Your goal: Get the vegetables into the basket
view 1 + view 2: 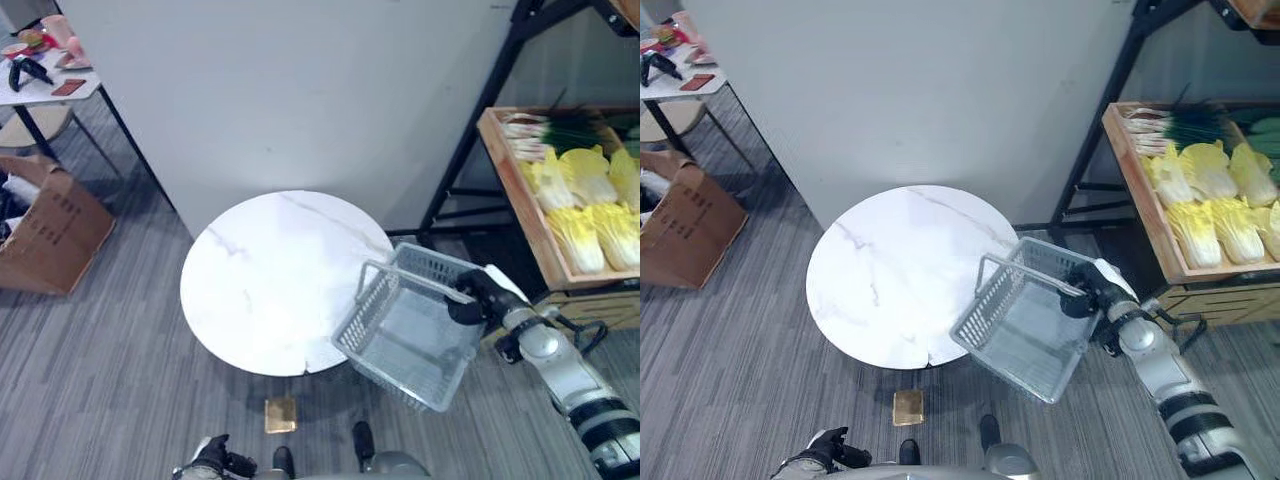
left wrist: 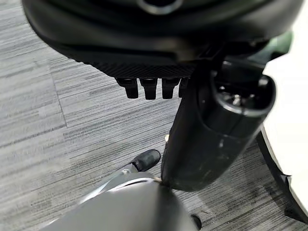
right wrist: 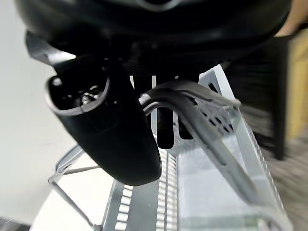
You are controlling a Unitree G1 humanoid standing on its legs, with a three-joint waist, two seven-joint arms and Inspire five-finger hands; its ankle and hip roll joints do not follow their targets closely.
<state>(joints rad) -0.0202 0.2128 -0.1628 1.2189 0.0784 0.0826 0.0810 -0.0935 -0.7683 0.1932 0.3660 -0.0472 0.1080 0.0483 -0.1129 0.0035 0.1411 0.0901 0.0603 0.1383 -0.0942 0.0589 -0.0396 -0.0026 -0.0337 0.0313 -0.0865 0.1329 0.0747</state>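
Fingers (image 3: 166, 127) of the right hand (image 1: 478, 296) curl round the handle (image 3: 202, 120) of a grey perforated plastic basket (image 1: 415, 335) beside the round marble table (image 1: 270, 280).

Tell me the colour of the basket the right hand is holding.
The basket is light grey, with a perforated mesh wall; clearest in the left eye view, held by the right hand.

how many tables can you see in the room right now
2. The round white marble table stands in the middle, beside the basket held by the right robot hand. A smaller white table stands far left; others may be out of view.
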